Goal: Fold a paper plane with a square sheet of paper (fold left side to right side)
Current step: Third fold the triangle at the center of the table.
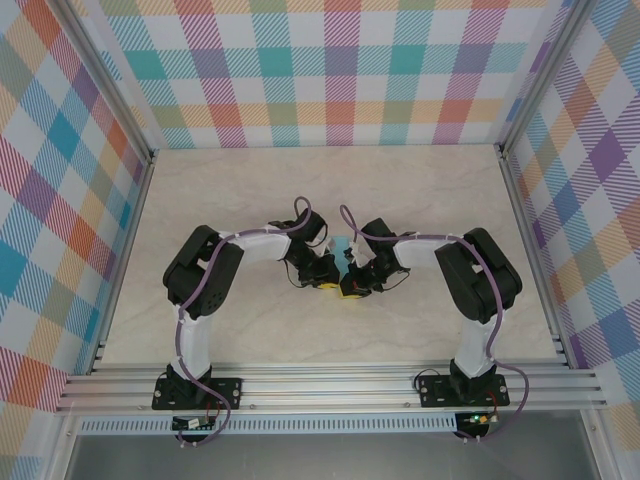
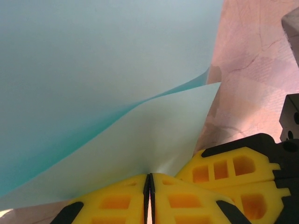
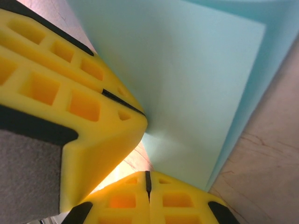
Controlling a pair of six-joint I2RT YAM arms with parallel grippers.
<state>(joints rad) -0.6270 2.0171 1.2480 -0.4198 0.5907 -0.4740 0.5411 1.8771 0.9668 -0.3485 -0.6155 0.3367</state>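
The square sheet of paper (image 2: 117, 70) is turquoise and bent over on itself, one pale layer curving above another. My left gripper (image 2: 149, 176) is shut on its lower edge, yellow jaws pressed together. My right gripper (image 3: 148, 173) is also shut on the sheet (image 3: 196, 84), pinching its bottom corner. From above, both grippers meet at the table's middle, the left gripper (image 1: 330, 283) beside the right gripper (image 1: 352, 290), with a sliver of the sheet (image 1: 343, 244) showing just behind them. The paper plane is not yet made.
The pale marble-patterned table (image 1: 300, 180) is boxed in by checked walls on the left, back and right. An aluminium rail (image 1: 330, 385) carrying both arm bases runs along the near edge. The other arm's yellow fingers (image 2: 233, 170) crowd close on the right in the left wrist view.
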